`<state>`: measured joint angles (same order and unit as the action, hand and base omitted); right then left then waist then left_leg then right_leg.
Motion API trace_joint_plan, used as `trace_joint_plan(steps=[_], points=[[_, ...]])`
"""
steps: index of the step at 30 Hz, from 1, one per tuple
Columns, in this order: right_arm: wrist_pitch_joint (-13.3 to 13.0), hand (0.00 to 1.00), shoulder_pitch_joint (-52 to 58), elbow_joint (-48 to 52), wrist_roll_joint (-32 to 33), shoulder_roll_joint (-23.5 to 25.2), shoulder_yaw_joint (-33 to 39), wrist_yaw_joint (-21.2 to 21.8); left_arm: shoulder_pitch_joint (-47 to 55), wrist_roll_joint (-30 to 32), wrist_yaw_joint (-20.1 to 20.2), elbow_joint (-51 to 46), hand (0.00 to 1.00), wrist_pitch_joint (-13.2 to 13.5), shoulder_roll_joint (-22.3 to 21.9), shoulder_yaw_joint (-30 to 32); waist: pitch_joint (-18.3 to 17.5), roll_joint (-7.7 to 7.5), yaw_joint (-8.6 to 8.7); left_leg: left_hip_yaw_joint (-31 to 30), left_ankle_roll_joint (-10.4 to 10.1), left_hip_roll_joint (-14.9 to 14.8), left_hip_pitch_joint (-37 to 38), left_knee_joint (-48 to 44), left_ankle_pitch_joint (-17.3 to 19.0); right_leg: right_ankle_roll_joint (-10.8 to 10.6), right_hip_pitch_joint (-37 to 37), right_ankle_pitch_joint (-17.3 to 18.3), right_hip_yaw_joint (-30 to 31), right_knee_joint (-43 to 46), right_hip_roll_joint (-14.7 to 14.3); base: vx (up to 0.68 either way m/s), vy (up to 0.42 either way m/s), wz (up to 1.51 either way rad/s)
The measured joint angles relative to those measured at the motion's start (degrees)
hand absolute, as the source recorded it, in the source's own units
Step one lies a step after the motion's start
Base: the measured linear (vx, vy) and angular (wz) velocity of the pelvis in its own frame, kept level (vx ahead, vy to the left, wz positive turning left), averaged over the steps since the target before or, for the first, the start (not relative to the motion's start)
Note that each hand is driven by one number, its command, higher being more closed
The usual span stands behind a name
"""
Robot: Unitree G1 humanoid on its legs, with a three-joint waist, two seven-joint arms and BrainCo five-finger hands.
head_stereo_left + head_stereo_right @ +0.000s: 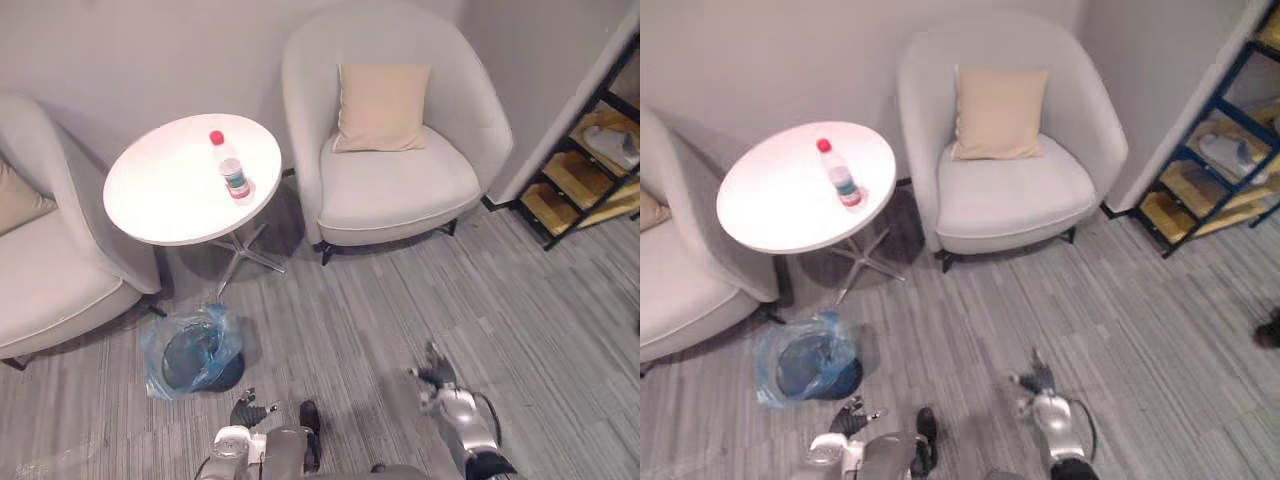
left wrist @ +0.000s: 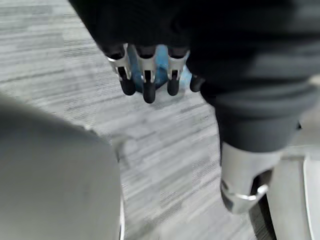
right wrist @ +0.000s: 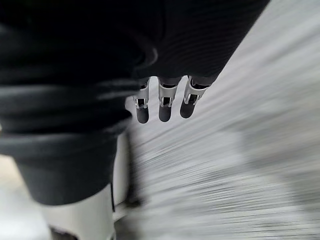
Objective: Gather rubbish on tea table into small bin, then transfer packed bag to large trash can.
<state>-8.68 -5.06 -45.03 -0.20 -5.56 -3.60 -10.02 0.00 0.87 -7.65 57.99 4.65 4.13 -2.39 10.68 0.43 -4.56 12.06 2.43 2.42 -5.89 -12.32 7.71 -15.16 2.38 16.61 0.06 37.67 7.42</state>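
Left hand (image 1: 250, 411): low, near left, above carpet (image 1: 380, 300); fingers (image 2: 146, 80) straight, relaxed, holding and touching nothing. Right hand (image 1: 436, 383): near right, above carpet; fingers (image 3: 164, 102) loose, empty. Red-capped bottle (image 1: 232, 170) on right part of round white tea table (image 1: 150, 200), far left. Small bin (image 1: 192, 358) with blue bag (image 1: 160, 345) on floor near table, just left of left hand.

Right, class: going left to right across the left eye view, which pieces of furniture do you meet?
Pale grey armchair at the edge → round white tea table → pale grey armchair with a beige cushion → dark shelf rack with wooden boards.
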Motion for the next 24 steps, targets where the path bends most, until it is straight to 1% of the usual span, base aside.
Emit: trace_joint_plan(steps=[1,2,3,5,6,7,8,9,10,11,12,13,14,15,16,17,18,19,20,21,22,23,24], points=[[0.1,0.0,0.1,-0.2,-0.2,0.2,-0.2,0.0,0.0,0.0,0.0,0.0,0.0,0.0,0.1,-0.3,0.0,0.0,0.02,-0.2,0.2,0.2,0.7,0.0,0.3,-0.1,0.4,0.0,0.1,2.1,0.1,0.51,0.112,0.28],[0.4,0.0,0.1,-2.0,-1.0,0.8,-0.3,0.3,0.0,0.0,0.0,0.0,0.0,-0.1,0.8,-2.3,0.2,0.06,0.32,-1.5,1.1,1.1,5.3,1.1,1.4,3.7,2.6,1.7,-0.9,10.2,1.1,0.51,0.059,0.36],[0.7,0.0,0.0,-3.6,-1.1,0.7,-0.3,0.4,0.3,0.0,0.0,0.1,0.0,-0.2,0.7,-3.7,0.3,0.45,1.23,-2.7,1.5,1.1,8.1,2.4,1.7,7.1,4.0,3.1,-3.4,11.7,1.7,0.48,0.036,0.4],[1.2,0.0,-0.2,-4.6,-1.5,0.5,-0.4,0.4,0.3,0.0,0.0,0.2,0.0,-0.4,0.6,-3.8,0.7,1.11,1.49,-3.7,1.5,0.3,10.5,3.7,1.7,10.3,6.4,4.4,-6.0,9.8,1.4,0.42,-0.034,0.27],[1.6,0.0,-0.4,-6.1,-2.2,0.3,-0.5,0.4,0.3,0.0,-0.1,0.3,0.0,-0.5,0.3,-3.7,1.1,1.84,1.5,-4.9,1.6,-1.2,12.3,4.1,1.7,11.4,9.3,4.5,-7.9,4.2,0.3,0.49,-0.107,0.24],[1.7,0.0,-0.3,-6.4,-2.2,0.3,-0.5,0.4,0.3,0.0,-0.1,0.3,0.0,-0.5,0.2,-3.7,1.3,2.18,1.59,-5.3,1.6,-2.0,12.9,4.0,1.7,11.6,10.3,4.3,-7.6,1.2,-0.6,0.49,-0.167,0.32],[1.8,0.0,0.0,-6.6,-2.2,0.2,-0.5,0.4,0.2,-0.1,-0.2,0.3,0.0,-0.6,0.0,-3.6,1.7,2.68,1.88,-6.6,1.6,-3.4,14.1,4.1,1.8,11.9,12.0,2.8,-6.1,-4.2,-2.6,0.5,-0.24,0.38],[2.1,0.0,0.3,-6.6,-2.2,0.2,-0.5,0.4,0.3,0.0,-0.3,0.6,0.0,-0.5,-0.2,-3.6,1.8,2.73,2.19,-7.6,1.0,-4.3,14.8,3.9,2.1,11.7,13.2,-0.6,-3.3,-9.9,-4.6,0.41,-0.235,0.47],[2.1,0.0,0.6,-6.5,-2.1,0.2,-0.5,0.4,0.3,0.0,-0.6,0.8,0.0,-0.5,-0.2,-3.5,1.6,2.48,2.51,-8.4,-0.7,-4.7,15.1,3.3,3.1,11.4,13.3,-4.7,-0.6,-15.5,-5.6,0.44,-0.264,0.65],[2.1,0.0,1.5,-6.3,-2.1,0.4,-0.4,0.3,0.4,0.1,-0.7,0.8,0.0,-0.4,0.6,-3.1,1.4,0.46,2.79,-10.0,-4.1,-3.9,15.5,1.7,5.8,11.1,12.3,-16.2,3.7,-23.9,-4.8,0.36,-0.234,0.62],[2.1,0.0,1.9,-6.5,-2.1,0.3,-0.4,0.3,-0.2,0.1,-0.7,1.5,0.0,-0.5,0.4,-2.9,2.0,1.2,3.0,-11.1,-4.9,-4.4,16.2,1.0,7.5,12.9,12.1,-17.3,2.6,-22.0,-5.1,0.43,-0.271,0.68],[2.6,0.0,1.5,-7.2,-2.2,-1.2,0.5,0.1,-0.3,0.1,-0.8,1.9,0.0,-0.4,-1.1,-2.4,1.5,3.9,2.94,-12.5,-5.5,-7.0,14.9,-1.1,8.6,14.0,12.2,-15.8,0.7,-19.9,-6.6,0.37,-0.26,0.53],[2.6,0.0,2.0,-7.3,-2.2,-2.0,1.4,-0.2,-0.3,0.2,-0.9,2.2,0.0,-0.3,-2.2,-1.3,1.5,4.65,3.1,-13.5,-6.5,-7.9,14.5,-2.3,7.9,14.7,11.5,-14.6,-1.0,-19.8,-6.9,0.35,-0.233,0.54],[2.6,0.0,2.0,-7.4,-2.2,-2.2,1.4,-0.2,-0.4,0.2,-0.9,2.2,0.0,-0.3,-2.4,-1.2,1.4,4.84,3.36,-13.8,-7.0,-8.2,14.0,-3.0,7.5,15.0,11.2,-14.0,-1.8,-19.8,-6.8,0.35,-0.277,0.86],[2.6,0.0,2.3,-7.5,-2.2,-2.4,1.7,-0.3,-0.9,0.4,-0.9,2.3,0.0,-0.5,-2.7,-1.3,1.5,4.84,4.01,-14.2,-9.1,-9.0,12.4,-6.6,6.1,15.8,9.0,-12.7,-4.7,-20.2,-6.4,0.25,-0.217,0.82],[2.6,0.0,2.4,-7.5,-2.2,-2.3,1.7,-0.4,-1.0,0.4,-0.9,2.3,0.0,-0.5,-2.7,-1.3,1.6,4.69,4.05,-14.1,-9.6,-9.2,11.7,-8.3,5.7,15.9,8.3,-12.3,-5.2,-20.4,-6.3,0.26,-0.245,1.04],[2.6,0.0,2.7,-7.6,-2.2,-2.3,1.8,-0.7,-1.2,0.4,-0.9,2.1,0.0,-0.5,-2.7,-1.3,1.8,4.33,4.03,-13.2,-11.7,-9.6,9.4,-13.5,4.3,16.2,5.9,-11.4,-6.8,-21.4,-5.7,0.11,-0.111,0.62],[2.6,0.0,2.9,-7.6,-2.2,-2.3,1.8,-1.0,-1.2,0.5,-0.9,2.0,0.0,-0.4,-2.8,-1.3,1.9,4.33,4.02,-12.7,-12.1,-9.8,8.5,-15.5,3.4,16.3,5.1,-11.3,-7.5,-21.8,-5.4,0.13,-0.138,0.77],[2.6,0.0,3.1,-7.6,-2.2,-2.1,1.8,-1.7,-1.3,0.6,-0.9,1.6,0.0,-0.5,-2.7,-1.4,2.1,3.69,3.7,-10.2,-11.4,-10.8,6.6,-19.5,1.9,16.5,2.9,-11.2,-9.1,-23.7,-4.3,0.1,-0.096,0.64],[2.6,0.0,3.9,-7.7,-2.2,-2.2,2.4,-2.2,-1.3,0.7,-0.9,1.6,0.0,-0.5,-3.0,-1.5,1.9,3.94,3.86,-7.1,-10.0,-11.5,5.7,-20.0,3.2,16.5,1.4,-11.3,-10.2,-25.2,-3.8,0.11,-0.102,0.6],[2.5,0.0,4.0,-7.8,-2.2,-2.1,2.9,-2.4,-1.3,0.7,-0.9,1.5,0.0,-0.5,-3.1,-1.5,1.8,4.13,3.95,-6.1,-9.5,-11.7,5.3,-19.7,3.8,16.5,1.2,-11.3,-10.6,-25.5,-3.7,0.08,-0.031,0.58],[1.6,0.0,4.9,-10.3,-2.7,-2.2,5.9,-2.5,-1.5,0.8,-0.9,1.5,0.0,-0.8,-3.2,-1.4,1.8,4.28,4.0,-3.4,-8.7,-11.9,4.8,-16.7,5.6,16.5,0.0,-11.3,-11.4,-26.4,-3.2,0.06,0.008,0.57],[2.2,0.0,6.2,-12.8,0.0,-1.3,9.1,-0.4,-1.5,0.7,-0.8,1.3,0.0,-1.1,-3.1,-1.4,1.8,4.25,4.01,-2.4,-8.2,-11.6,4.9,-12.6,5.9,16.2,-1.6,-11.4,-13.1,-27.4,-2.6,0.05,0.052,0.57]])
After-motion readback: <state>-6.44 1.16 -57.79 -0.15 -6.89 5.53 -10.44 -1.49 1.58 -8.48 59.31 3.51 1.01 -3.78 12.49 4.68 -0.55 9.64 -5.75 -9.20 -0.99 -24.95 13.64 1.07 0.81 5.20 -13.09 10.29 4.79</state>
